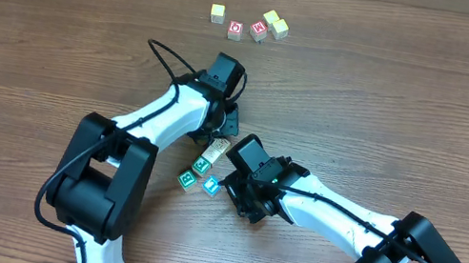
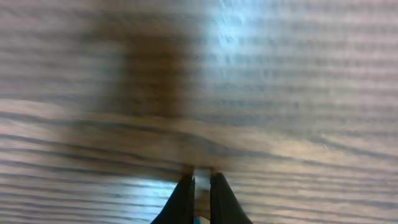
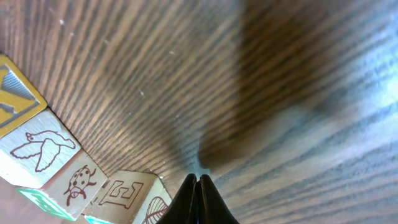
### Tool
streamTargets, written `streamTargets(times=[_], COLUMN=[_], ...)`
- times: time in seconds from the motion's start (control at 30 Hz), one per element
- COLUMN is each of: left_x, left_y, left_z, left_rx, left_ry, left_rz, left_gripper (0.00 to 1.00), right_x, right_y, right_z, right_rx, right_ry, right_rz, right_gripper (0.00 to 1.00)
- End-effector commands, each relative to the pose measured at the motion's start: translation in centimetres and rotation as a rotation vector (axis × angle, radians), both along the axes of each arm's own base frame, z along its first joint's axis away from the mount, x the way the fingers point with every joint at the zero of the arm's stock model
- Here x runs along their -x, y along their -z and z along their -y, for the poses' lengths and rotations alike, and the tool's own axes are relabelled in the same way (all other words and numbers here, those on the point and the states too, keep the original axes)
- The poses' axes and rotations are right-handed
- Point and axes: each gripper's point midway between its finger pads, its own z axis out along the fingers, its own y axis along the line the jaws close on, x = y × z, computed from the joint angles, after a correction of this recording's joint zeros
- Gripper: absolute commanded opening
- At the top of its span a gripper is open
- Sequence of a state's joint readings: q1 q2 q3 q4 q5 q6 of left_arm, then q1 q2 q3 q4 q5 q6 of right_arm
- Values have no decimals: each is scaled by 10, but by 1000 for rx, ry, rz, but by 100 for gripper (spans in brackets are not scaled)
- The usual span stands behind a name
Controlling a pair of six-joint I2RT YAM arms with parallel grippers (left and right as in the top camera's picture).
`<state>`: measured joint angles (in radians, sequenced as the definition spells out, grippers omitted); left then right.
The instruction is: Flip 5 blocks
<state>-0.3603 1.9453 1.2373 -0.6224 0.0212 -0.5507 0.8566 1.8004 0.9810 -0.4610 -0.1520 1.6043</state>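
Overhead, both arms meet at the middle of the brown wood-grain counter (image 1: 413, 105), above a tight cluster of small wooden letter cubes. Five of them show from above: two pale tan-faced cubes in a row, a green-printed cube (image 1: 202, 165) just below them, a second green-printed cube (image 1: 188, 180) and a blue-printed cube (image 1: 211, 184). They lie just beside one another between the two wrists.

In the left wrist view the left pincer (image 2: 202, 182) has its black fingers drawn together, with only a thin pale slit between them. The picture is too blurred to tell whether anything sits in that slit. From above, its tip is just beside the tan-faced cubes, and contact cannot be judged.

In the right wrist view the right pincer (image 3: 198, 180) is pressed fully together and holds nothing, low over the counter. Just to its left runs a row of whitish cube faces bearing a brown bird drawing (image 3: 37, 149), a ladybird drawing (image 3: 78, 183) and a letter E (image 3: 127, 193).

Well apart, near the far edge, lie three yellow-faced cubes (image 1: 279, 29) and two red-faced cubes (image 1: 235, 28).
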Motion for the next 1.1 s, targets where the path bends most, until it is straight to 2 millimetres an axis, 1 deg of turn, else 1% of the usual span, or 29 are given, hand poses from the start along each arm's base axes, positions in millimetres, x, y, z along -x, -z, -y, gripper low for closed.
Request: streamTargets(times=[0.0, 0.07, 0.17, 0.23, 0.3, 0.37, 0.4, 0.5, 0.53, 0.57, 0.63, 0.7, 0.73, 0.77, 0.8, 0.9, 1.0, 1.07], left_x=[-30, -39, -47, -44, -34, -26, -23, -16, -15, -15, -15, -15, -15, -14, -11, -6, -3, -3], left_y=[-25, -42, -70, -87, -98, -104, -104, -102, -102, -102, -103, -107, -108, -108, -107, -105, -103, -103], left_z=[-11, -20, -37, -51, -67, -82, -90, -116, -122, -130, -135, -140, -143, -148, -156, -163, -165, -163], left_rx=[12, 17, 10, -3, -23, -43, -54, -53, -38, -1, 85, 192, 210, 214, 202, 167, 133, 127], left_ry=[-50, -76, -108, -116, -130, -134, -148, -202, -210, -220, -226, -217, -215, -223, -234, -232, -230, -225], left_rz=[69, 85, 86, 64, 12, -33, -48, -91, -97, -104, -110, -109, -106, -109, -117, -132, -144, -145], left_gripper=[4, 4, 4, 4, 4, 4, 4, 4, 4, 4, 4, 4, 4, 4, 4, 4, 4, 4], right_x=[-22, -31, -42, -51, -57, -62, -65, -65, -64, -63, -59, -50, -44, -40, -30, -13, 5, 13], right_y=[-15, -22, -33, -43, -57, -74, -81, -103, -106, -108, -109, -108, -107, -105, -99, -84, -67, -56], right_z=[-3, 2, 13, 21, 27, 24, 21, -6, -14, -22, -38, -60, -72, -81, -96, -116, -130, -135], right_rx=[0, 13, 53, 85, 111, 117, 115, 61, 55, 53, 50, 32, 24, 24, 36, 75, 127, 159], right_ry=[-143, -236, -345, -431, -514, -611, -633, -774, -812, -852, -920, -1000, -1043, -1074, -1122, -1220, -1329, -1370], right_rz=[123, 171, 204, 222, 237, 277, 294, 393, 427, 466, 524, 581, 611, 633, 668, 711, 745, 751], right_gripper=[4, 4, 4, 4, 4, 4, 4, 4, 4, 4, 4, 4, 4, 4, 4, 4, 4, 4])
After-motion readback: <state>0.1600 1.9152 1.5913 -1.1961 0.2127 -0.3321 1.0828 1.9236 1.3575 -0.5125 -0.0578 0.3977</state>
